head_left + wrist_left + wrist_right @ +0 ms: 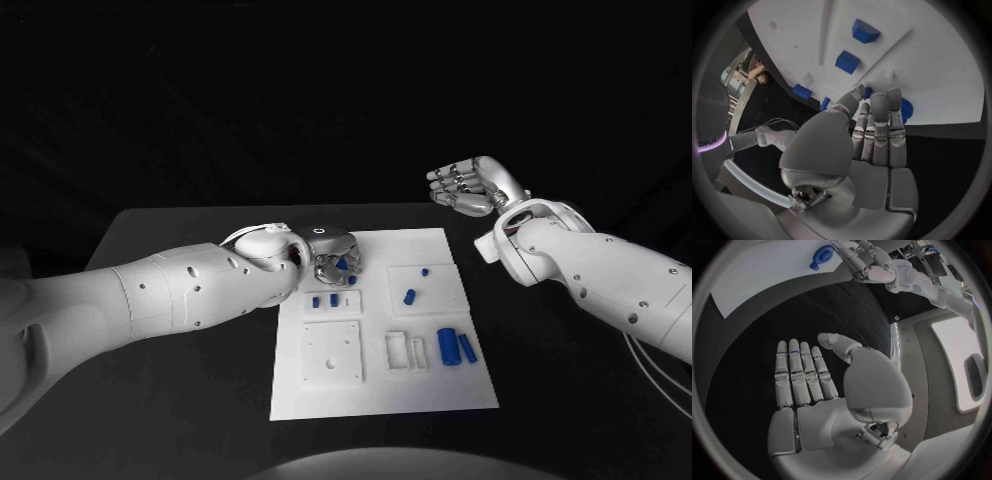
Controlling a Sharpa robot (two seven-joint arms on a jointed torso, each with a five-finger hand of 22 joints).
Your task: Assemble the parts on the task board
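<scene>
The white task board (433,390) lies in the middle of the black table. My left hand (329,255) reaches over its far left corner, fingers pointing down at the board. In the left wrist view my left hand (873,135) has its fingertips (879,102) lying over a round blue part (906,109), with the thumb close beside it; a grip does not show. My right hand (469,185) hangs raised beyond the board's far right corner. The right wrist view shows my right hand (807,385) with straight, spread fingers and nothing in it.
Two small blue pieces (325,298) sit close to my left hand. More blue pieces (426,271) (411,296) lie in the right middle of the board, and two blue cylinders (456,346) lie nearer me. A white square block (332,352) sits on the near left.
</scene>
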